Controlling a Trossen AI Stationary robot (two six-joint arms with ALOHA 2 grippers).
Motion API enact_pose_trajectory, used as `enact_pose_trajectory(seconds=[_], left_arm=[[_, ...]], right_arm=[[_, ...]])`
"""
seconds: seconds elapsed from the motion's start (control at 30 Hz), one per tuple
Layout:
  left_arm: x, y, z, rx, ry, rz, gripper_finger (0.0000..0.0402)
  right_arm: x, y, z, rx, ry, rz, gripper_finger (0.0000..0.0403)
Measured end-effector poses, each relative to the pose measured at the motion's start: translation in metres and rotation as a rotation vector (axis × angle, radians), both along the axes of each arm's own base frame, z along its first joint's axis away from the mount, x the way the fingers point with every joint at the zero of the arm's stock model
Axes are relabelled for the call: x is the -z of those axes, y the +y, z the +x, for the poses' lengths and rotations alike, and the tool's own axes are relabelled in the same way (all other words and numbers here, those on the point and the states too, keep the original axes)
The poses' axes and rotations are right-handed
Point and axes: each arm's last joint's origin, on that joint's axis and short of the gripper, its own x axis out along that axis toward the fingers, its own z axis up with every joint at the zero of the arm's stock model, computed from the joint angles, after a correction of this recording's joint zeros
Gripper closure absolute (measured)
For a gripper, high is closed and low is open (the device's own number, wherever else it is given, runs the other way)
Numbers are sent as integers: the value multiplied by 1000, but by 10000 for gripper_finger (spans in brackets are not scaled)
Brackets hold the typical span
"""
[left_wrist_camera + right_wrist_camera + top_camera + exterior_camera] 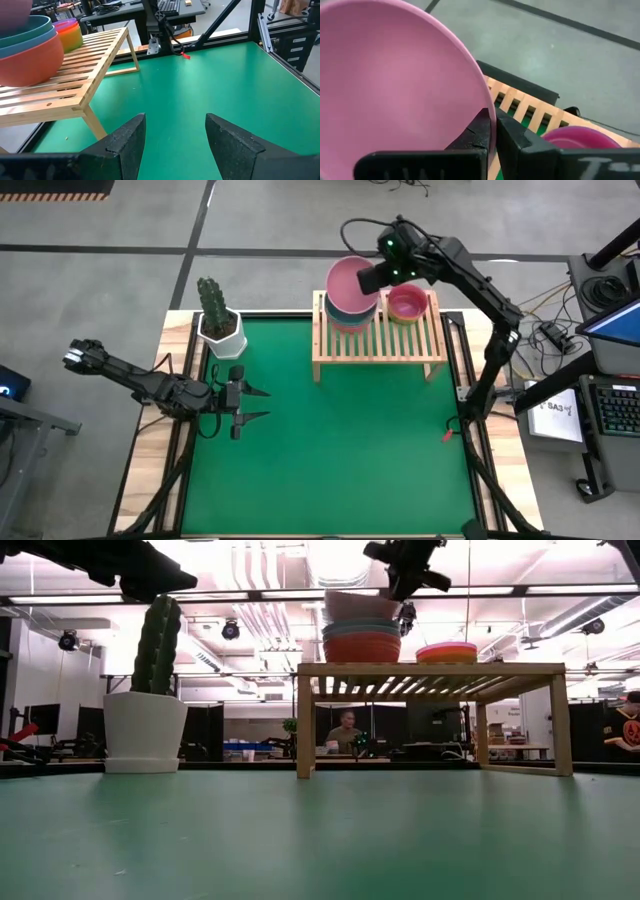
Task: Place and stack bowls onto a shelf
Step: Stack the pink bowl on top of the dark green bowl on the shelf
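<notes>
The right gripper (492, 131) pinches the rim of the round pink plastic bowl (351, 281) (tilted) over the stacked bowls (350, 315) at the slatted light-wood shelf's (378, 340) left end; the left gripper (252, 404) hangs released.

Bright, even overhead light. In the low view the ceiling lamps (300, 560) glare white and the near green table mat (320, 840) is blurred.

Smooth, matt plastic pink bowl (395, 85), pale bare-wood slatted shelf (378, 340), and matt green table mat (330, 440).
</notes>
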Motion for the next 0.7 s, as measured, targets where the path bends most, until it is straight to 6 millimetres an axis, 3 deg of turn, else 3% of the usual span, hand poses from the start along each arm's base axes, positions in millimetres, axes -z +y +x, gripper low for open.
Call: enact_pose_trajectory(seconds=[0.17,0.4,0.7], left_arm=[[0,0,0,1,1,4,212],[0,0,0,1,1,4,212],[0,0,0,1,0,4,212]], right_arm=[[11,-8,10,-15,33,10,367],[10,-10,12,-15,14,-5,314],[-13,-10,4,-31,-94,-133,286]])
